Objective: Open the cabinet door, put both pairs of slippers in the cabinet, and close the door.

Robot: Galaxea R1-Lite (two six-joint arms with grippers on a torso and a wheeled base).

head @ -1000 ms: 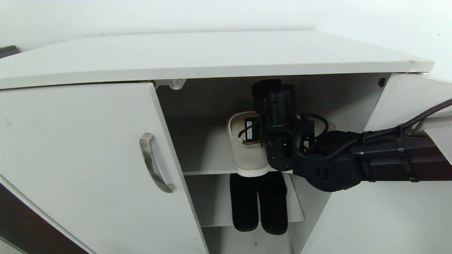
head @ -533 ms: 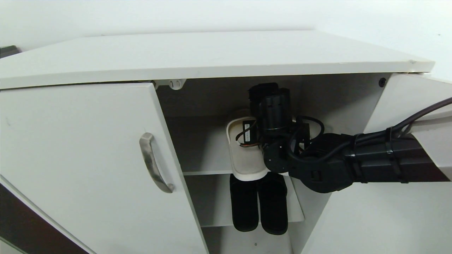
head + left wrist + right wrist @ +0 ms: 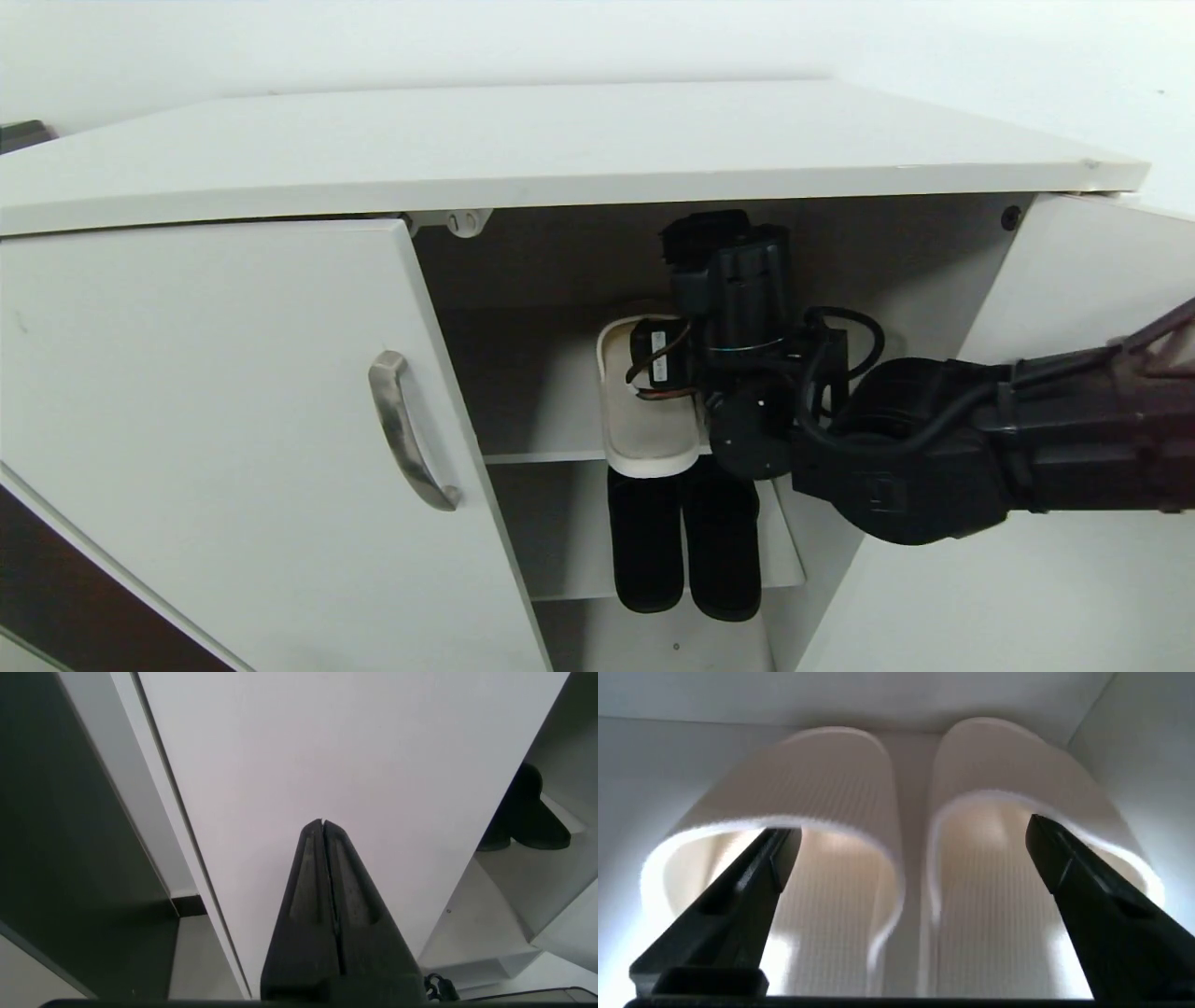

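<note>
The white slippers [image 3: 813,793] lie side by side on the cabinet's upper shelf [image 3: 532,401]. One heel [image 3: 644,425] hangs slightly over the shelf's front edge. My right gripper [image 3: 910,905] is open, with a finger [image 3: 738,905] at the opening of each slipper and nothing gripped. My right arm [image 3: 747,308] reaches into the open right half of the cabinet. The black slippers [image 3: 681,541] sit as a pair on the lower shelf, also seen at the side [image 3: 528,812]. My left gripper [image 3: 322,831] is shut and empty, close to the white door face [image 3: 355,756].
The left door [image 3: 205,401] is closed, with a metal handle [image 3: 406,429]. The right door [image 3: 1074,280] stands swung open beside my right arm. The cabinet top [image 3: 560,140] overhangs the opening, and a white wall rises behind it.
The right arm first pushed the white slippers slightly left, then moved a little with its forearm dropping lower. The slippers now rest where they were pushed.
</note>
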